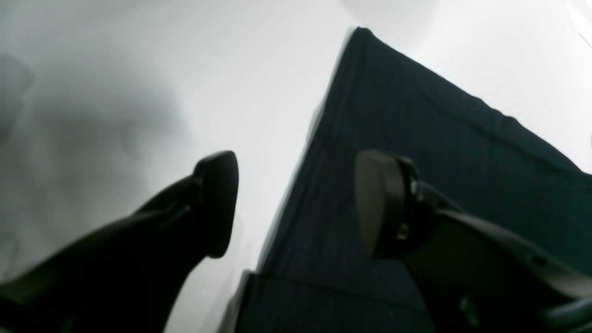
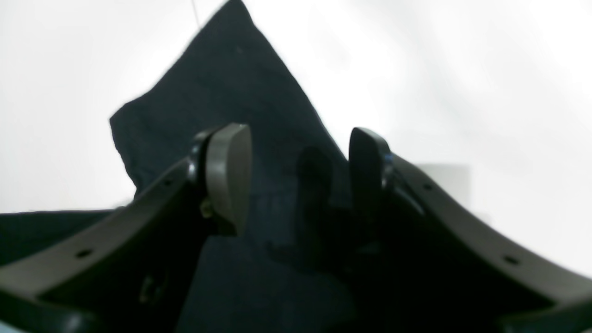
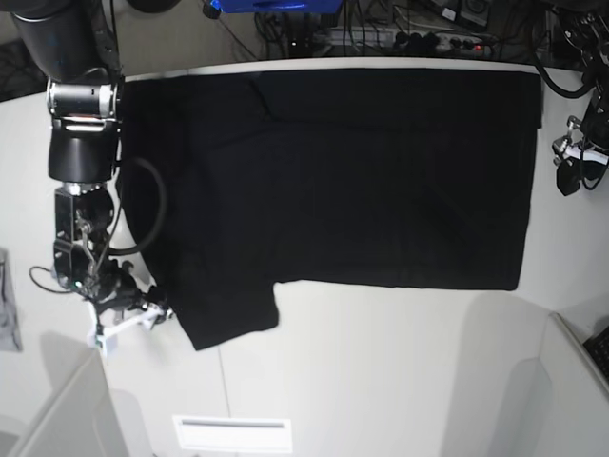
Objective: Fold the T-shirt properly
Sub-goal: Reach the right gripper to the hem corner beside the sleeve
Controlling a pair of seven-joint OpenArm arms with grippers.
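A black T-shirt [image 3: 362,171] is spread flat on a white table [image 3: 381,371], and both grippers are seen with their jaws apart.

In the base view the T-shirt is laid sideways across the far part of the table, with one sleeve [image 3: 224,314] stuck out toward the near edge. The right gripper [image 3: 143,312] is placed at that view's left, just beside the sleeve. In the right wrist view its fingers are held wide over the dark cloth [image 2: 231,92], and nothing is pinched between them. The left gripper [image 3: 571,167] is seen at the base view's right, near the T-shirt's edge. In the left wrist view one finger is over the bare table [image 1: 115,92] and the other is over the cloth [image 1: 416,115].

A small grey cloth [image 3: 8,314] is seen at the far left edge.
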